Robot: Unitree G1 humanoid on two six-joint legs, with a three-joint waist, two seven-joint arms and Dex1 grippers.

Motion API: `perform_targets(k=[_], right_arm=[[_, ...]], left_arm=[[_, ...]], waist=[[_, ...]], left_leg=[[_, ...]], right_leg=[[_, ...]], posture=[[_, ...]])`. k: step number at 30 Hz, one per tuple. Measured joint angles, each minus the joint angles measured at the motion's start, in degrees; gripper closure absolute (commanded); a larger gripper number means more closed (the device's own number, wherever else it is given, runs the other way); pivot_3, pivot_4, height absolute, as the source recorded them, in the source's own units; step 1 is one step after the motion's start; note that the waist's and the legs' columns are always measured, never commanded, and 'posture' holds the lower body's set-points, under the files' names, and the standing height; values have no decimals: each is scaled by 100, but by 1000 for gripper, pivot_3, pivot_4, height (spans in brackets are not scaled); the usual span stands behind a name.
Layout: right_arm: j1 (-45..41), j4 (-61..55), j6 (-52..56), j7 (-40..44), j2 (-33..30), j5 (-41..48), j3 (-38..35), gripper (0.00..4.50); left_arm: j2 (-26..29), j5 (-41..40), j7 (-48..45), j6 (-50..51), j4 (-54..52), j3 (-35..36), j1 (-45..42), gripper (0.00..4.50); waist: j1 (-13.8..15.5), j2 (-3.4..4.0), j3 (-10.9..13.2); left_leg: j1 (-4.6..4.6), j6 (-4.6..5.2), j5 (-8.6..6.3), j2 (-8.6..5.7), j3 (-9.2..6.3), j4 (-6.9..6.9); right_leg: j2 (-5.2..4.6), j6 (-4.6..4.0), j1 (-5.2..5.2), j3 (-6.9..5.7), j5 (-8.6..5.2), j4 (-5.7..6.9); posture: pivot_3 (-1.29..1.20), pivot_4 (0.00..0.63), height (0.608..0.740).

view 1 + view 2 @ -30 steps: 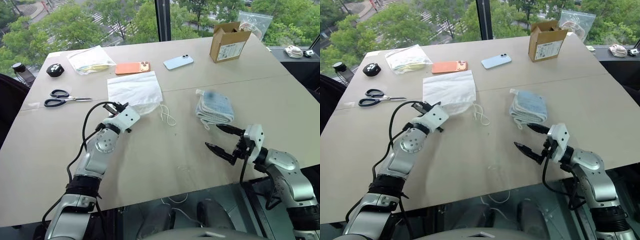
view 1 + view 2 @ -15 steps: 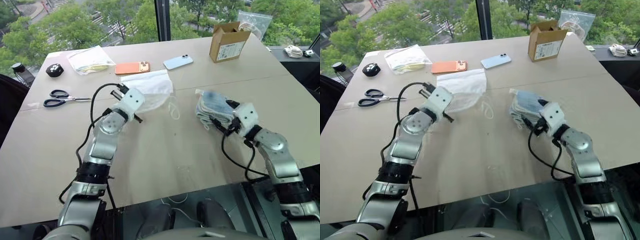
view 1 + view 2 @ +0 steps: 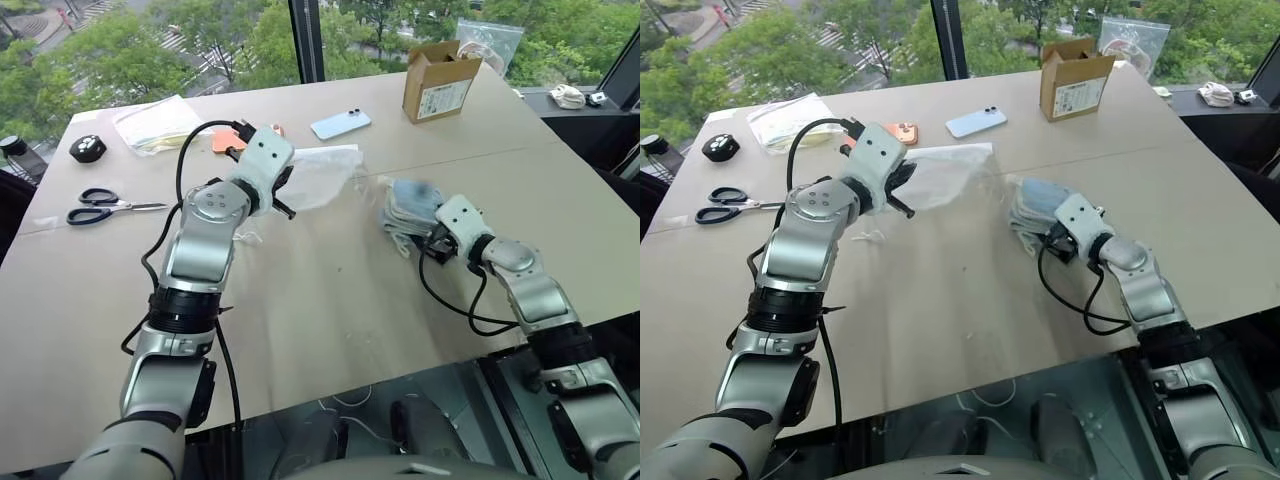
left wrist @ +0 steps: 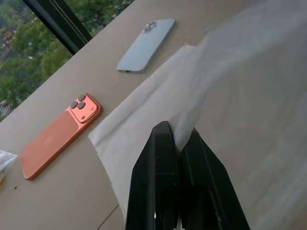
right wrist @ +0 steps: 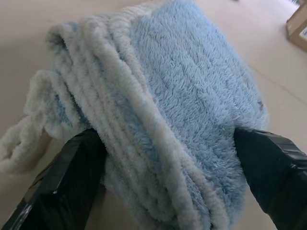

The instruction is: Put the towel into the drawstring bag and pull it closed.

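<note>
left gripper (image 4: 176, 143) – pinched tight on the bag (image 3: 318, 176), lifted off the table (image 3: 330, 300), long axis trailing toward 3 o'clock | right gripper (image 5: 168, 158) – fingers spread wide, straddling the folded towel (image 5: 182, 96) at table centre-right, not clamped | towel at 3 o'clock from bag

Cardboard box (image 3: 437, 80) — white label, print too small to read.
</note>
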Motion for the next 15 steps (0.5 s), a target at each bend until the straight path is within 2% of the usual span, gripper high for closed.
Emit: perform_targets(k=[5, 6, 8, 15], right_arm=[[-357, 395, 332, 244, 97, 188, -39, 0], [-414, 454, 405, 306, 97, 208, -43, 259], [-532, 568, 557, 414, 113, 236, -42, 885], [-705, 849, 587, 293, 239, 232, -123, 4131]], left_arm=[[110, -79, -89, 162, -3, -72, -45, 4472], [118, -84, -86, 166, -3, -72, -46, 4492], [118, -128, -64, 186, -3, -70, -47, 4500], [98, -204, 98, 371, -2, -54, -53, 4500]], waist=[[-33, -6, -4], [-33, -9, -6], [-34, -13, -8], [-18, -23, -14]], left_leg=[[8, 0, 0, 0, 4, -1], [9, 0, 0, 0, 4, -1], [9, 0, 0, 0, 6, 0], [9, 0, 0, 0, 5, 4]], right_leg=[[0, 0, 0, 5, 0, 4], [1, 0, 0, 5, 0, 5], [1, 0, 1, 7, 0, 6], [1, 0, 2, 5, 0, 6]], posture=[[0, 150, 740], [0, 150, 740], [0, 150, 740], [0, 150, 740]])
